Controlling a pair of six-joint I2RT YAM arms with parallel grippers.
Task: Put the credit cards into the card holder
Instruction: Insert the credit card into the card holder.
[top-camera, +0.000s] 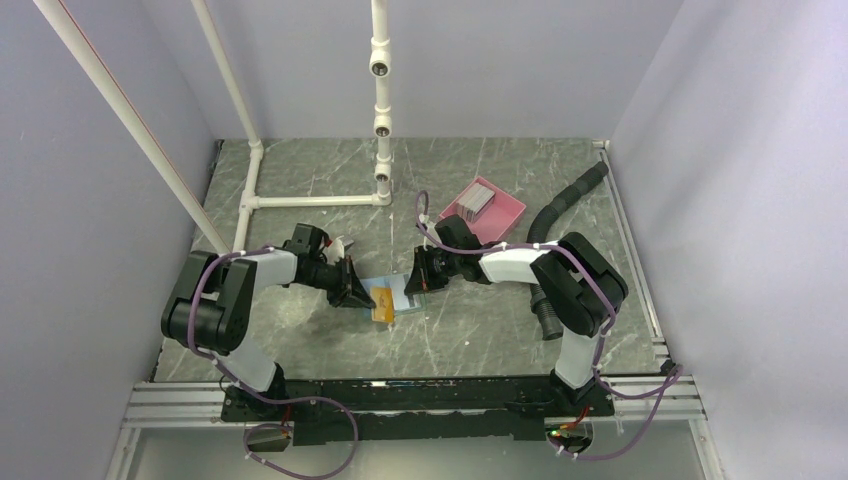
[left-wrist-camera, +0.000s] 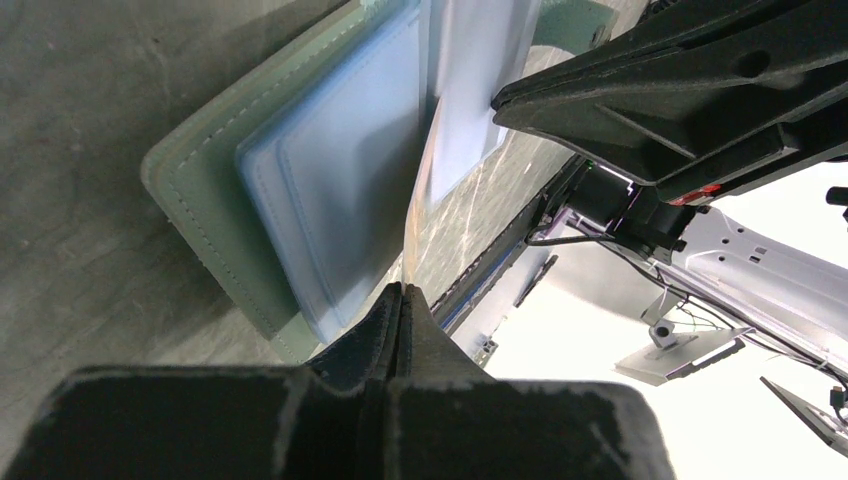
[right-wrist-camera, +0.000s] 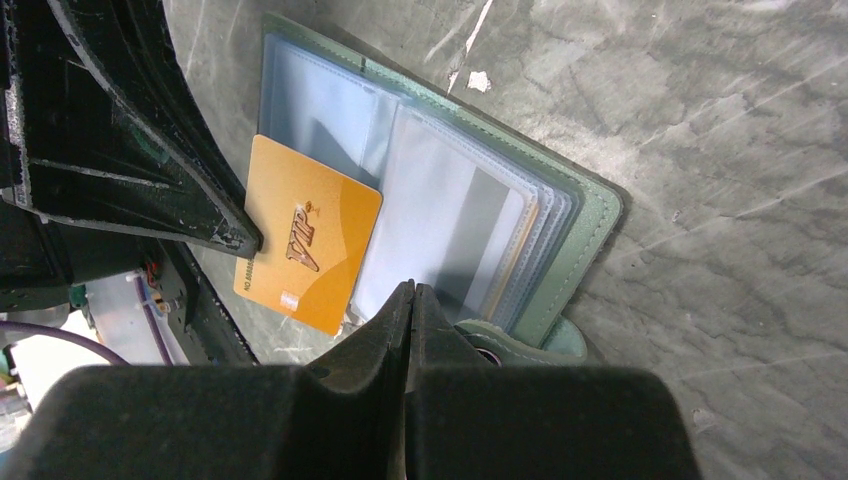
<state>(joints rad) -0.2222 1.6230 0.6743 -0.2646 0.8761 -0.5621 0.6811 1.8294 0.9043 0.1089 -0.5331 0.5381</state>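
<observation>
The card holder (top-camera: 392, 288) lies open on the table between both grippers, grey-green outside (right-wrist-camera: 592, 228) with light blue and clear sleeves inside (left-wrist-camera: 340, 170). A tan-orange credit card (right-wrist-camera: 310, 240) lies at its near edge, partly over a sleeve (top-camera: 383, 311). My left gripper (top-camera: 352, 288) is shut, and its tips (left-wrist-camera: 403, 292) pinch the orange card's outer edge. My right gripper (top-camera: 418, 277) is shut, and its tips (right-wrist-camera: 411, 288) are on the edge of a clear sleeve beside the snap tab (right-wrist-camera: 530, 340). More grey credit cards (top-camera: 478, 198) lie stacked in the pink tray.
The pink tray (top-camera: 508, 212) sits at the back right. A black corrugated hose (top-camera: 565, 200) runs behind the right arm. A white pipe frame (top-camera: 310, 201) lies at the back left. Walls close in on three sides.
</observation>
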